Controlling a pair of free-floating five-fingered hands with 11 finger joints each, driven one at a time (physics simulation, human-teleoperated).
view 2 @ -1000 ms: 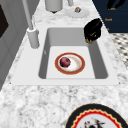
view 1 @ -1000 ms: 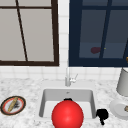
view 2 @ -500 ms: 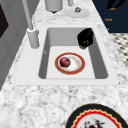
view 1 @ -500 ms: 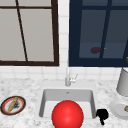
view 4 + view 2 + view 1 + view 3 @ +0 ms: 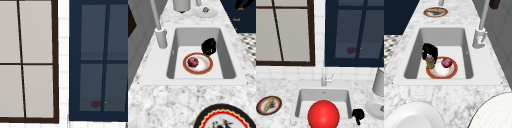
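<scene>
A marbled surface surrounds the white sink. Inside the sink, a red-rimmed plate carries a dark-red fruit; the left hand, fingers curled and holding nothing, hangs over the plate's far edge, near the sink's right wall.

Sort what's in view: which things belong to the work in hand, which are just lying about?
In hand:
left hand, low in the sink
red-rimmed plate in the basin beside it
dark red fruit on that plate

Lying about:
faucet
patterned plate, left counter
white plate, right counter
grey canister
</scene>
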